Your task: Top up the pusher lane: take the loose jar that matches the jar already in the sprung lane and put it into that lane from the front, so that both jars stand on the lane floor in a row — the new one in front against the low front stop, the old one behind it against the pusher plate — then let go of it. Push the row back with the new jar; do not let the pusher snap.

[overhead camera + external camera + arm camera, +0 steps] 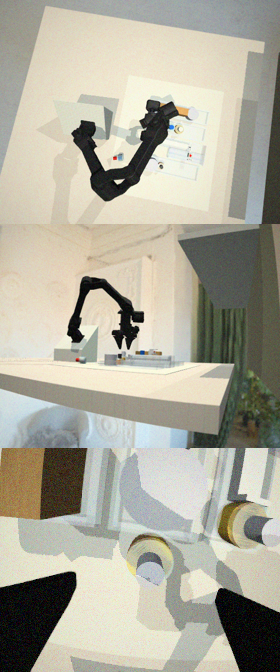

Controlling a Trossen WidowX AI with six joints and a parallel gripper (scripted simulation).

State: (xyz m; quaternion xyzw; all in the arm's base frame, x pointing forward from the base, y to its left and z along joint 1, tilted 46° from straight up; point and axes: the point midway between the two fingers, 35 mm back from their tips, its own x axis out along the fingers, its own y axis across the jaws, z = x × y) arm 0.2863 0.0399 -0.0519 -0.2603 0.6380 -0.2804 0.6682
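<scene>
Gripper [143,128] [124,348] [148,588] above mat [175,86] [159,371] [100,598], fingers wide open, nothing gripped; loose jar [150,552] upright on mat, just outside the lane fronts, between the fingers in wrist view; similar jar [239,524] at a lane's front end.

robot arm [152,151] [113,294]: black, matt, plastic-like
long orange-brown block [183,111] [21,483]: wood-like
hanging green curtain [230,332]: cloth-like, folded
thick beige tabletop [90,51] [116,388]: matt, smooth
</scene>
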